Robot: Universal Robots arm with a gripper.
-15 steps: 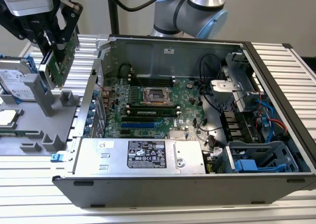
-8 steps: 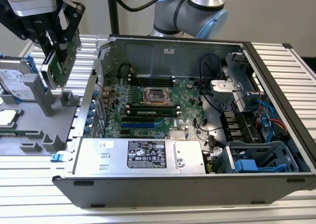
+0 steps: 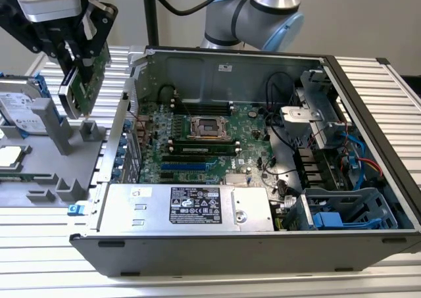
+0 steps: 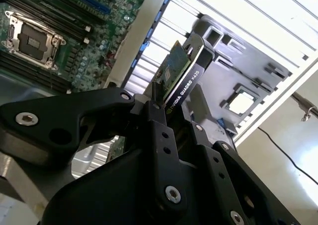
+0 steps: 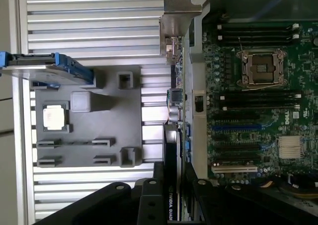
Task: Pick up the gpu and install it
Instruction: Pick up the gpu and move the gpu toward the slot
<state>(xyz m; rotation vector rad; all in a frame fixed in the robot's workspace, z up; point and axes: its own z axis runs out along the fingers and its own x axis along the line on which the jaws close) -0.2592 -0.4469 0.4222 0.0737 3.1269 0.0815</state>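
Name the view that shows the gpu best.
The second wrist view: the gpu juts from the gripper close up, green board and black shroud both visible. The exterior view shows its green face, small; the first wrist view shows its edge.

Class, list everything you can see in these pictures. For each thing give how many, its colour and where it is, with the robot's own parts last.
gpu: one, green board with black shroud, in the air above the holder tray.
computer case: one, black and grey, open, lying on the table.
motherboard: one, green, inside the case.
power supply: one, silver, inside the case, below the motherboard in the exterior view.
holder tray: one, grey, on the table at the exterior view's left of the case.
hard drive: one, silver with blue frame, on the tray.
processor chip: one, silver, in a tray recess.
table: one, silvery slats.
arm: one, silver and pale blue, behind the case.
gripper: one, black, shut on the gpu.
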